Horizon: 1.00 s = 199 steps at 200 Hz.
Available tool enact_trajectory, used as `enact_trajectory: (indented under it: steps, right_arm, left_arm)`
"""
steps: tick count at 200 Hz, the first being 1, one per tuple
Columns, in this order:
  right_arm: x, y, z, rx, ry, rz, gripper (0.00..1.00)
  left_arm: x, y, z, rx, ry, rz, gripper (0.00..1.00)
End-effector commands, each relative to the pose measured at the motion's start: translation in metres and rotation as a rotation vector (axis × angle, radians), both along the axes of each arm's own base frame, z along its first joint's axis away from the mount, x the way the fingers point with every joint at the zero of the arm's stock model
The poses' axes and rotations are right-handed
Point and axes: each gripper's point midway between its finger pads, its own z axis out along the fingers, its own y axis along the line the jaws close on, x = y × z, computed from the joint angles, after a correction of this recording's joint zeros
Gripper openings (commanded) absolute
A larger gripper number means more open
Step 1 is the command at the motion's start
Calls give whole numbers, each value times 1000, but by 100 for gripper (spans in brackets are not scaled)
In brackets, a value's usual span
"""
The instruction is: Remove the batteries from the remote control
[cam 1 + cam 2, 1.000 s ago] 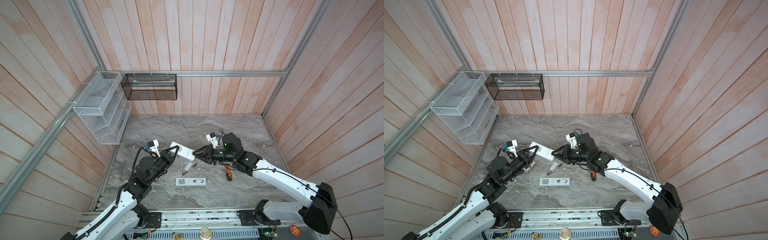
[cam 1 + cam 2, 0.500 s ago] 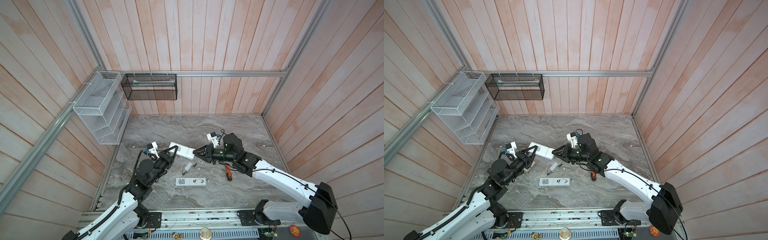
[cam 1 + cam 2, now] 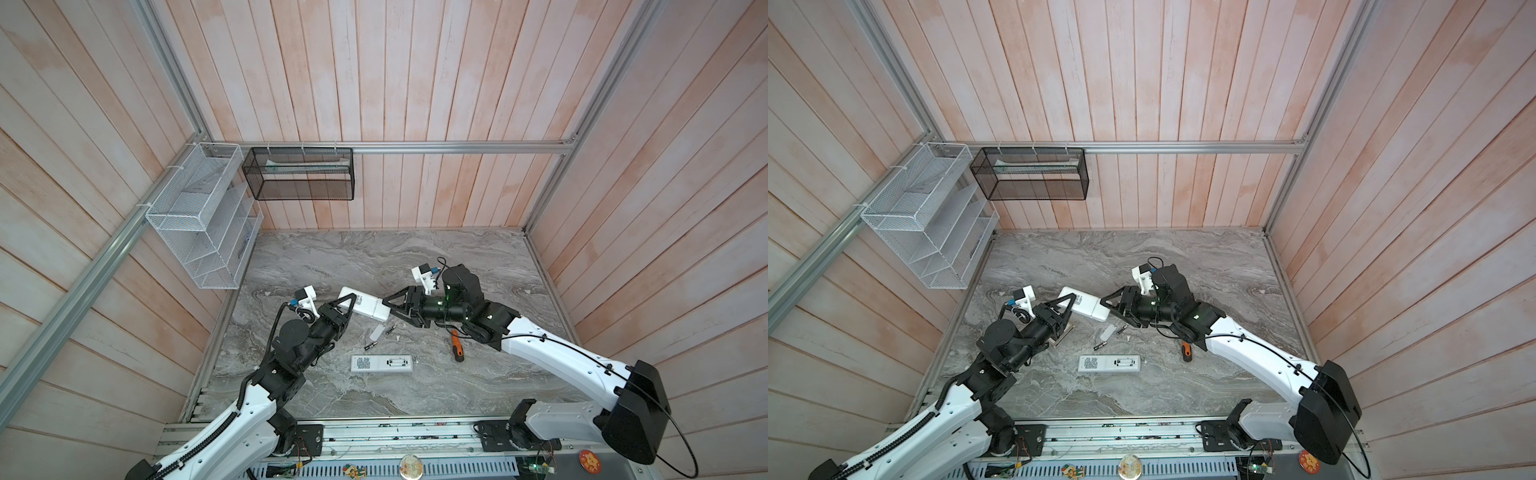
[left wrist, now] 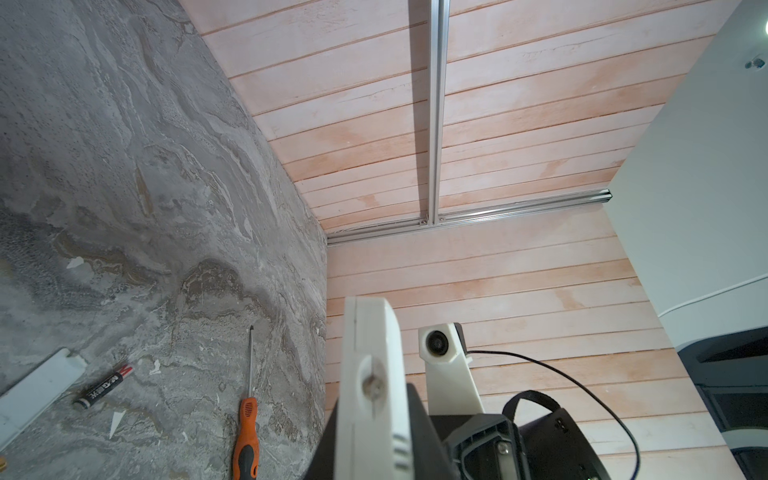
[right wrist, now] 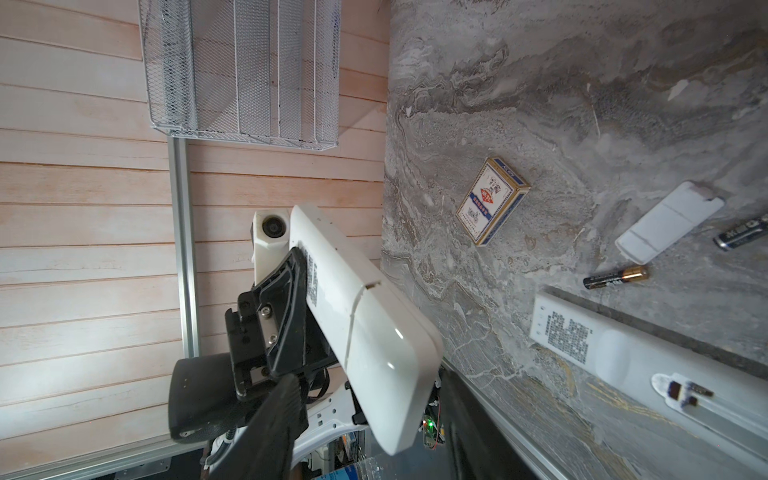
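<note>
Right wrist view: a white remote (image 5: pixel 332 257) is being held clear of the counter (image 5: pixel 540 104), and its battery cover (image 5: pixel 395 353) is seemingly being left shut, with only a thin seam showing. In both top views this remote is being clamped at its ten o'clock end by the left pincer (image 3: pixel 349 305). The right pincer (image 3: pixel 387 308) is being shown spread wide around the four o'clock end; whether its tips are touching the shell cannot be told.

Two batteries (image 3: pixel 370 345) are being seen loose on the counter at about five o'clock from the white remote, beside a detached cover (image 3: pixel 376 332). A second remote (image 3: pixel 381 363) is being seen at six o'clock, its bay open and apparently emptied, and a screwdriver (image 3: pixel 456 351) at four o'clock.

Any further batteries are being presumed hidden inside the white remote. Each is being judged light, rigid, smooth and apt to roll. A hold across the middle of the barrel is therefore being advised, with one end being levered off its spring contact first. The battery cover is being judged thin and flexible; a sliding push is being preferred to prying.
</note>
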Motion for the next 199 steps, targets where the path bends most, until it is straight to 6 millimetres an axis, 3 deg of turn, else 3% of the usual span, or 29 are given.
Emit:
enact_trajectory:
  steps: [1, 36, 75, 108, 199]
  right_arm:
    - [-1, 9, 5, -3, -6, 38, 57]
    - [-2, 17, -2, -14, 6, 65, 56]
    - [-3, 16, -8, -30, 8, 68, 46]
    - [-4, 8, -15, -34, 17, 50, 34]
    - [-5, -17, -12, -17, -5, -16, 21]
  left_arm:
    - [0, 0, 2, -13, -11, -3, 4]
    - [0, 0, 2, -16, -11, -2, 4]
    - [0, 1, 2, -18, -12, 2, 4]
    - [-1, 1, 3, -20, -15, -1, 4]
    - [-1, 5, 1, -31, -5, 9, 4]
